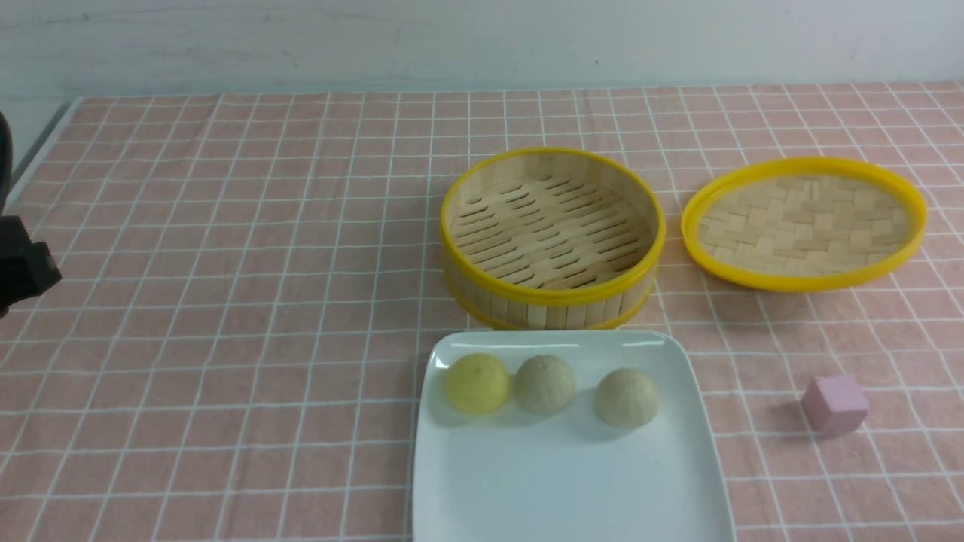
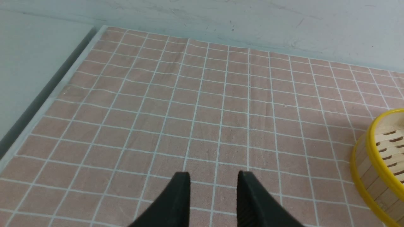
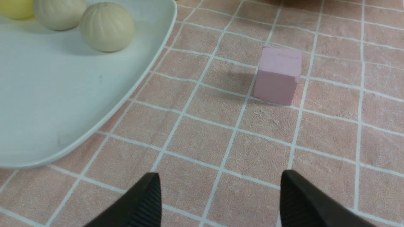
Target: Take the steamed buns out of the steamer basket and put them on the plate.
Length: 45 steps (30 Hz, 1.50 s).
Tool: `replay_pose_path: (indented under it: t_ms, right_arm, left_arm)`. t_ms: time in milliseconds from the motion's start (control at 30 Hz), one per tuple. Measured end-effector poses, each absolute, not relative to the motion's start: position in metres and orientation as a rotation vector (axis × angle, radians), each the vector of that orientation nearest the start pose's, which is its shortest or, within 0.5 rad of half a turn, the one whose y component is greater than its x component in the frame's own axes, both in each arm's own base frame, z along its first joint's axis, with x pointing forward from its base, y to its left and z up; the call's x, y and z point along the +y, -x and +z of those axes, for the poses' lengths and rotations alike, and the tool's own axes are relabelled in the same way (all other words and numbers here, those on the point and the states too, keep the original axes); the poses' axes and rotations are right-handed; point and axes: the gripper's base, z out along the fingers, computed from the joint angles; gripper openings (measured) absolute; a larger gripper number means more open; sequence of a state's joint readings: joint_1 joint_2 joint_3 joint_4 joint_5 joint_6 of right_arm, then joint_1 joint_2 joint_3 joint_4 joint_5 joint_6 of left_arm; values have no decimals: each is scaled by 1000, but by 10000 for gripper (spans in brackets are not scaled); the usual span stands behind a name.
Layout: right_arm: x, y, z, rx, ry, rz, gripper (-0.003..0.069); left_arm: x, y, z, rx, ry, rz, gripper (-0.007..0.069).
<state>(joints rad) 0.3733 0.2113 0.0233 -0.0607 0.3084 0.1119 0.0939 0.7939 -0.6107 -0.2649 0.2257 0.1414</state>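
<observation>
Parted left gripper (image 2: 214, 173) and widely parted right gripper (image 3: 221, 175) hang over the pink-tiled worktop (image 1: 226, 301), pale wall (image 1: 482, 45) behind, pink cube (image 1: 834, 405) near the plate (image 1: 572, 482).

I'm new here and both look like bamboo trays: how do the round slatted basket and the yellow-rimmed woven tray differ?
The round slatted basket is deep; the yellow-rimmed woven tray is shallow. The basket's floor has slots, while the tray's is a checkered weave. The basket sits behind the plate; the tray lies right of the basket. Both are empty.
</observation>
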Motion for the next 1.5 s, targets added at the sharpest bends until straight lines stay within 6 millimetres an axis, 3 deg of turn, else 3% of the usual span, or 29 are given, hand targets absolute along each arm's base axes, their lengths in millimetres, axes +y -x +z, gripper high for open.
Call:
replay_pose_path:
  t_ms: [633, 900, 1067, 1367, 1500]
  right_arm:
    - [22, -61, 165, 2011, 312, 251, 495]
    - [22, -61, 165, 2011, 312, 251, 495]
    - [22, -61, 165, 2011, 312, 251, 495]
    - [22, -61, 165, 2011, 313, 250, 495]
    - [22, -61, 165, 2011, 313, 250, 495]
  left_arm:
    - [10, -160, 314, 1895, 128, -40, 243]
    - [5, -102, 253, 1878, 82, -1, 243]
    - [3, -82, 217, 1863, 89, -3, 243]
    - [0, -65, 181, 1869, 105, -37, 243]
    - [-2, -59, 174, 1866, 94, -52, 243]
